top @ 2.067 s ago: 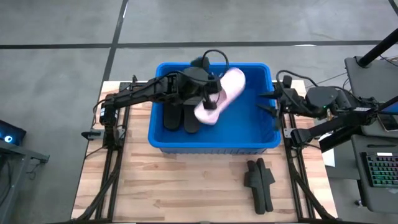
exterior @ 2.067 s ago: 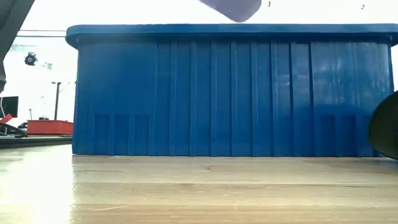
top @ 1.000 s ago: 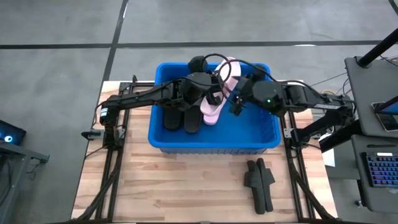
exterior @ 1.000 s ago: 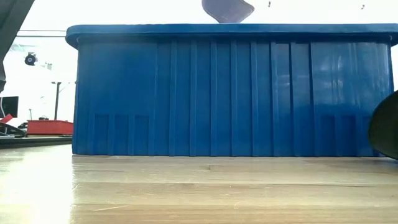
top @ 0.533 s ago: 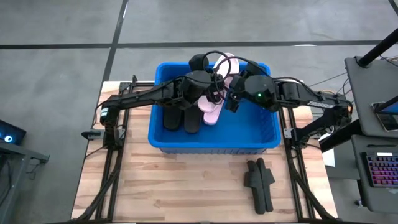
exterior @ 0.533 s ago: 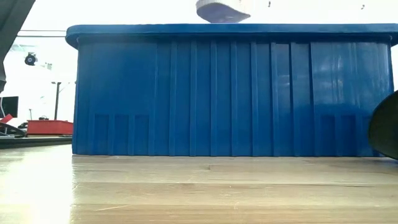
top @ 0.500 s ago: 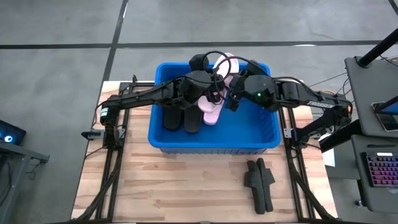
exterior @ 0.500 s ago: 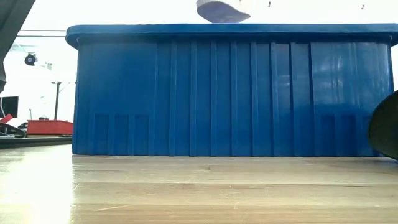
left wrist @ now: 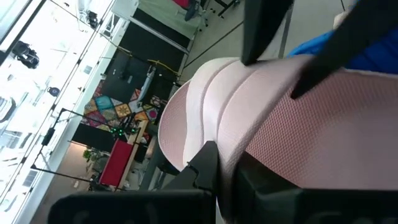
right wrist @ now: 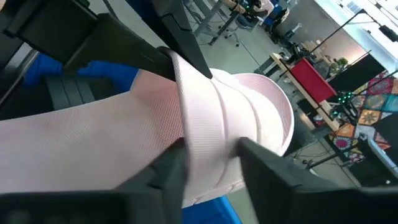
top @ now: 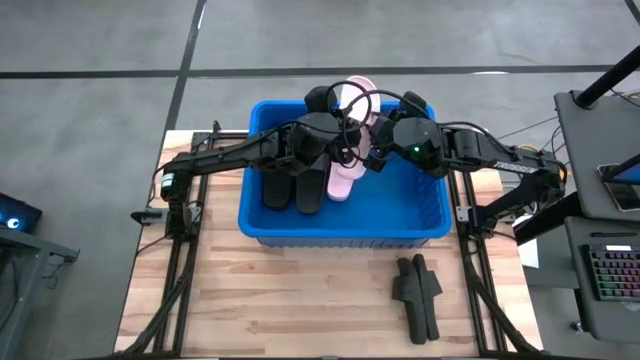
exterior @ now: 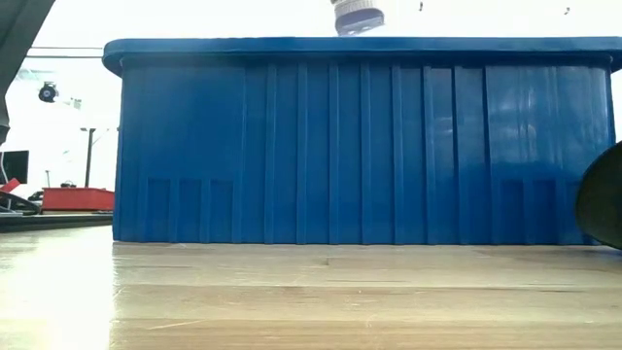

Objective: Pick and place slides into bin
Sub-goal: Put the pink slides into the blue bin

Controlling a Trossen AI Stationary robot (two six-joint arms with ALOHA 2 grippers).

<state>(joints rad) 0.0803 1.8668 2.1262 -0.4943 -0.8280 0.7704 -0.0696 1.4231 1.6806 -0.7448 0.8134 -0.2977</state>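
Over the blue bin, the left gripper clamps and the right gripper is closing on the pink slide, held near the bin's twelve o'clock wall with its end poking above the rim. Two black slides already lie inside at nine o'clock. A black pair waits on the table at five o'clock, so roughly half the job remains.

No writing, label, brand or number can be read in any view. The colourful patterned panel in the room, at the left of the left wrist view, shows shapes only, no legible letters.
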